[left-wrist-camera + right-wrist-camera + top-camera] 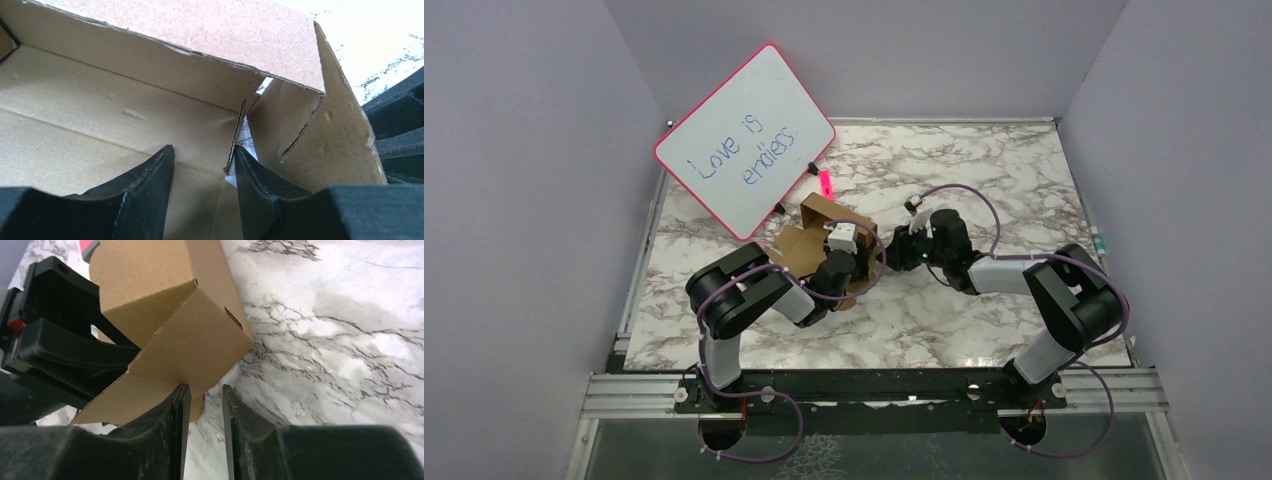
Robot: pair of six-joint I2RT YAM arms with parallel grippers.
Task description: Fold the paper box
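The paper box is brown cardboard, partly folded, standing on the marble table left of centre. My left gripper reaches inside it. In the left wrist view the left gripper is open over the box floor, and a corrugated inner flap edge stands beside its right finger. My right gripper meets the box from the right. In the right wrist view the right gripper is open by a narrow gap, its left fingertip against the box's outer wall, with marble showing between the fingers.
A pink-framed whiteboard with blue writing leans at the back left, close behind the box. A pink marker lies beside it. Grey walls enclose the marble table on three sides. The left arm's black gripper body sits at the near side of the box.
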